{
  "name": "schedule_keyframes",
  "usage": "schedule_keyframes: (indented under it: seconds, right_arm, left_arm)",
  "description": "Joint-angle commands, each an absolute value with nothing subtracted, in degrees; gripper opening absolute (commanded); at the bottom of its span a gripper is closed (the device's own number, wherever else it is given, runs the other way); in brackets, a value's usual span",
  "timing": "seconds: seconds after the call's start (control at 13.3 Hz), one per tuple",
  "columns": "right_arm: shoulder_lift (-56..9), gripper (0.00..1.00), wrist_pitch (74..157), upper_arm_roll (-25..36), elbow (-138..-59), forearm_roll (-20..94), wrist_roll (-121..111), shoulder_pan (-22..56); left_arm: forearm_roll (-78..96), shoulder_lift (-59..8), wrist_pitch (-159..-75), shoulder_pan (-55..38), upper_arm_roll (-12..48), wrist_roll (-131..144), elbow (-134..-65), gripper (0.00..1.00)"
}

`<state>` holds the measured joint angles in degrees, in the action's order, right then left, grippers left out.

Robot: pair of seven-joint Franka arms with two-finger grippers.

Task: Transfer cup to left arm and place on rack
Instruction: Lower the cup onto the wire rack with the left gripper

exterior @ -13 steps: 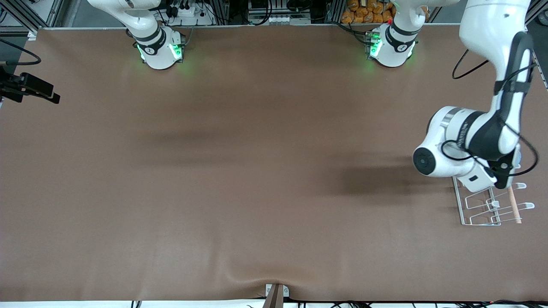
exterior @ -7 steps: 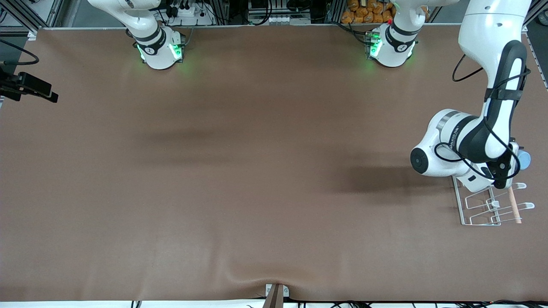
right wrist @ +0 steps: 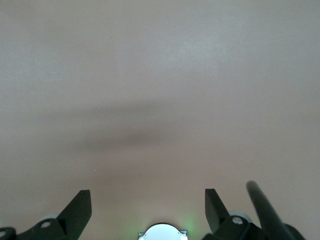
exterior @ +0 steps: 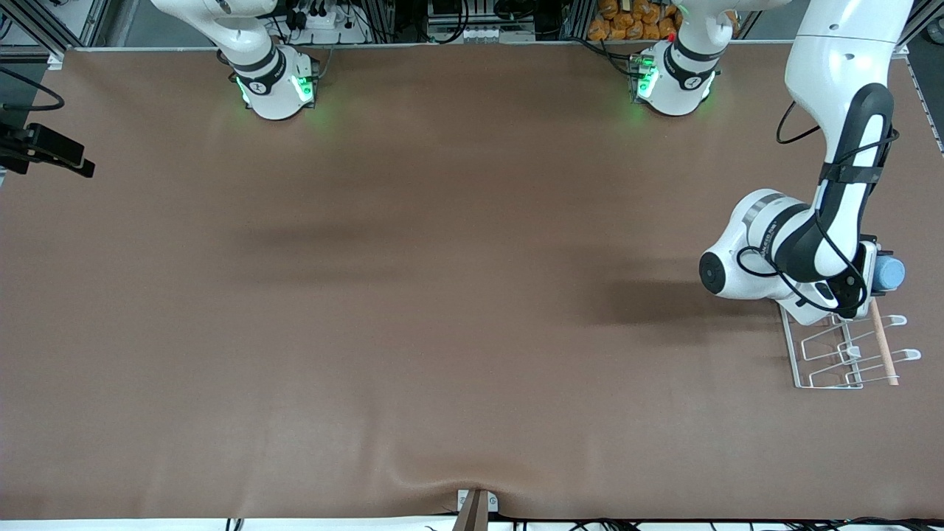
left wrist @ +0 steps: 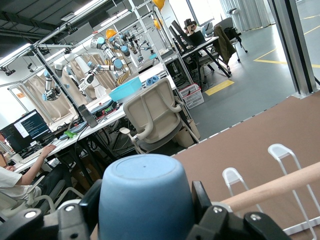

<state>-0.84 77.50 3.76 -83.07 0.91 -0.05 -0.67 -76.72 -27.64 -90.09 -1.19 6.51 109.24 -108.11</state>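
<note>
My left gripper [exterior: 876, 274] is shut on the light-blue cup [exterior: 889, 274] and holds it on its side. It is in the air over the end of the white wire rack [exterior: 789, 346] that lies farther from the front camera. In the left wrist view the cup [left wrist: 145, 200] sits between the black fingers [left wrist: 200, 192], its closed base toward the camera. The rack's wooden rod [left wrist: 280, 186] and looped pegs [left wrist: 283, 150] lie just past it. My right gripper [right wrist: 146, 192] is open and empty, high over bare table near its own base; it shows at the left edge of the front view.
The rack stands near the table edge at the left arm's end, its rod [exterior: 885, 346] on the edge side. The left arm's wrist hides part of the rack. The black right gripper juts in at the right arm's end. The arm bases [exterior: 276, 85] stand along the back.
The left wrist has shifted a little away from the front camera. The cup now pokes out from under it toward the table edge. The right arm has not visibly moved.
</note>
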Motion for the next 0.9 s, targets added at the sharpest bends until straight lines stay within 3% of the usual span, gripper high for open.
schedule_keyframes:
  seconds: [0.0,0.53,0.67,0.82]
  right_arm:
    - [0.09,1.00,77.96,2.90,-83.41,-0.17,-0.70,-1.23]
    - [0.09,1.00,79.01,2.81,-83.41,-0.62,-0.62,-0.62]
    - [-0.09,1.00,79.01,2.81,-83.50,-0.62,-0.62,-0.70]
    - [-0.09,1.00,79.01,2.81,-83.50,-0.62,-0.62,-0.70]
  left_arm:
    - [-81.19,-27.94,-90.53,0.26,6.77,111.96,-109.77,0.10]
    - [-81.12,-28.56,-90.44,-0.44,6.94,112.50,-109.25,0.13]
    - [-81.04,-28.65,-90.35,-0.61,6.94,112.33,-109.34,0.34]
    - [-81.04,-29.44,-90.35,-0.62,6.94,112.50,-109.34,0.40]
